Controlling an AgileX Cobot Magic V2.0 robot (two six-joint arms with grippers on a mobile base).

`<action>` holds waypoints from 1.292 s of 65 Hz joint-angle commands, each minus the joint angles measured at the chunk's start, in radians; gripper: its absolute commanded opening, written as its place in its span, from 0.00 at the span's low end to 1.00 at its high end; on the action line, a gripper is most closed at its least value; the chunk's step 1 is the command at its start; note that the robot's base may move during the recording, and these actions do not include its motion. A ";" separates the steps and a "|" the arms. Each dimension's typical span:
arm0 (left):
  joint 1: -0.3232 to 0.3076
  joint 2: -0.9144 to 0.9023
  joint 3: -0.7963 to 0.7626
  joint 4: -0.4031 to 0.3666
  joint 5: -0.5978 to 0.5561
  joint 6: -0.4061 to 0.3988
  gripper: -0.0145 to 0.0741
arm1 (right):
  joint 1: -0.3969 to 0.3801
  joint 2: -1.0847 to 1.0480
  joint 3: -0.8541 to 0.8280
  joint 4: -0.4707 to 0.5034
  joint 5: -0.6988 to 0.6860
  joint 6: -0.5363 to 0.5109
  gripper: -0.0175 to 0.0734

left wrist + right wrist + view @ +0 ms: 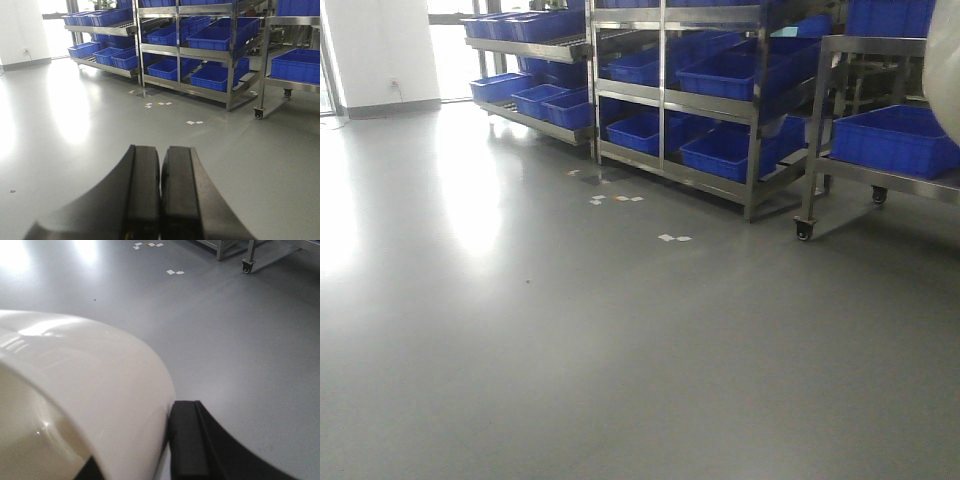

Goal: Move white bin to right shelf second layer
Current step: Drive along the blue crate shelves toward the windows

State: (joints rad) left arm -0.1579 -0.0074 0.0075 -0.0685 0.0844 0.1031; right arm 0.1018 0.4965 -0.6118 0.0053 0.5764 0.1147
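White bin [85,380] hangs off the right gripper [167,435], jaws pinching its rim, well short of the steel racks [710,104]. Left gripper [160,150] jaws clenched, empty. Pickup looks done; the drive over and shelving remain.

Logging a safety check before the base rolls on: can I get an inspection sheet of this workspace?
Surface: glossy grey floor.
Job's things: white bin held at its rim by the right gripper; right shelf, on castors, stands ahead with a blue crate on its lower visible level.
Clutter: small white floor markers; nothing else seen.
Grippers: left gripper shut, empty; right gripper shut on the white bin.
Cables: thin cord at the white wall's outlet.
Surroundings: steel racks loaded with blue crates; white wall.
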 commanded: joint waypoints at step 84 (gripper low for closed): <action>-0.001 -0.014 0.037 -0.005 -0.084 -0.004 0.26 | -0.008 0.001 -0.031 0.004 -0.100 0.000 0.25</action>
State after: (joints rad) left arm -0.1515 -0.0074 0.0075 -0.0685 0.0844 0.1031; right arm 0.1018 0.4965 -0.6118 0.0053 0.5764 0.1147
